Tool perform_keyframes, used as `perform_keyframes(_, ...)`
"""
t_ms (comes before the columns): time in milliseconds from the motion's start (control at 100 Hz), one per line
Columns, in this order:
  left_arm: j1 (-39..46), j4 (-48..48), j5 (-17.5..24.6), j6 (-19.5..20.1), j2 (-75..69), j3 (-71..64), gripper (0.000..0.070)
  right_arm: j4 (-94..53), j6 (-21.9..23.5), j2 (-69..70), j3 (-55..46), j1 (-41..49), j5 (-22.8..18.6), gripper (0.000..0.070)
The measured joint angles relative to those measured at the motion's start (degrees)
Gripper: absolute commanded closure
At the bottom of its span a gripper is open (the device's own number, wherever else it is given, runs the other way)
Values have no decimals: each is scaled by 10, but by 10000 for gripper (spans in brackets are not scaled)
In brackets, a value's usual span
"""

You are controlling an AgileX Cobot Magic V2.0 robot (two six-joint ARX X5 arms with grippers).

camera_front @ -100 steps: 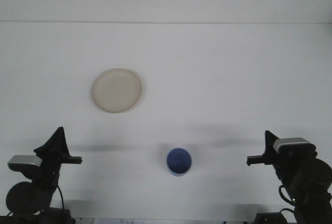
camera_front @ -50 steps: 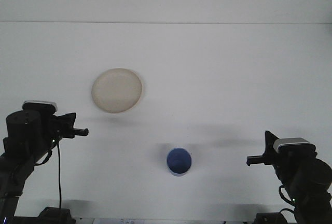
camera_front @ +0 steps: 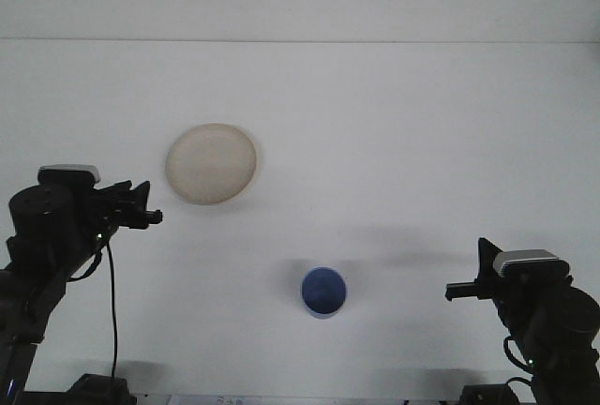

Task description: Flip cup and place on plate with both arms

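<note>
The blue cup [camera_front: 323, 292] stands on the white table [camera_front: 422, 142], mouth up, round and smooth. It sits below and right of the pale, flat plate [camera_front: 211, 163]. The right gripper [camera_front: 457, 289] is nearer the cup than the left gripper [camera_front: 147, 217] — which hangs just beside the plate. The left hand's fingers stand open; I cannot tell how the right hand's fingers stand.

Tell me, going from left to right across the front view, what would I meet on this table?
Left gripper → plate → blue cup → right gripper.
</note>
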Motion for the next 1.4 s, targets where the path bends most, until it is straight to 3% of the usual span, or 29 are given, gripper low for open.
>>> perform_keyframes(190,-54,-23,68,-1,45,0,225,0,0,0,0,0,0,700)
perform_keyframes(650,-314,-34,70,9,267,80,224,1,0,0,0,0,0,700)
perform_keyframes(1119,-411,-73,66,45,408,133,231,1,0,0,0,0,0,700)
perform_keyframes(1209,-419,-68,66,45,420,133,285,1,0,0,0,0,0,700)
perform_keyframes(1339,-427,-52,66,47,436,133,584,1,0,0,0,0,0,700)
perform_keyframes(1399,-430,-48,66,47,439,133,671,1,0,0,0,0,0,700)
